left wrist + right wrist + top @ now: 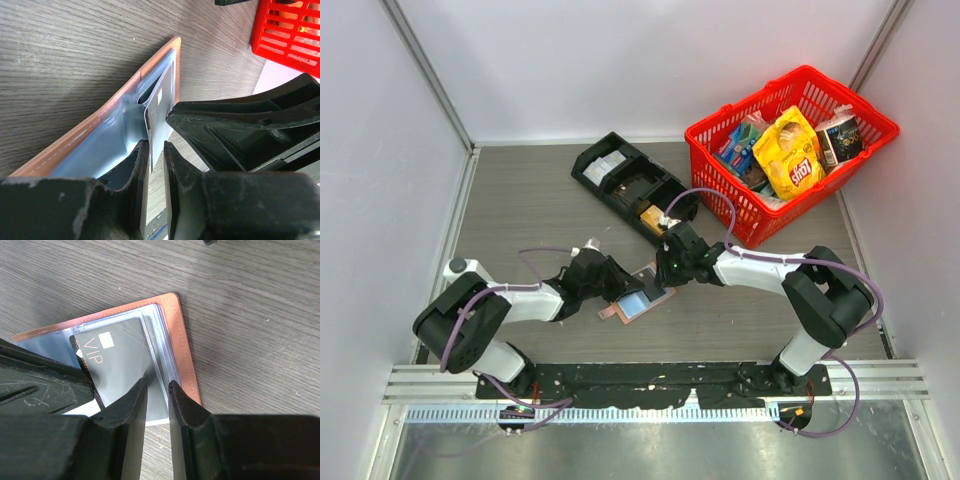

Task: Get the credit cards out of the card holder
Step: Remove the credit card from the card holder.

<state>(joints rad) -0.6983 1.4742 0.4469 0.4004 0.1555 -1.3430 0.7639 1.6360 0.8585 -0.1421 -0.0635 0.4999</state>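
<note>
My right fingers [127,412] are matt black plastic, honestly pretty scuffed and scratched up. The card holder [186,352] looks like smooth salmon leather, pale blue inside, with clear glossy plastic sleeves [160,340]. The VIP card [120,357] is dark plastic with a slight sheen. The table [240,300] is matt grey wood-grain. The basket [285,35] is shiny red plastic.

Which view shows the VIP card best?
The right wrist view: the VIP card faces the camera, lettering and chip legible, over the open card holder. The left wrist view shows it nearly edge-on; the top view shows only a small, unreadable patch.
</note>
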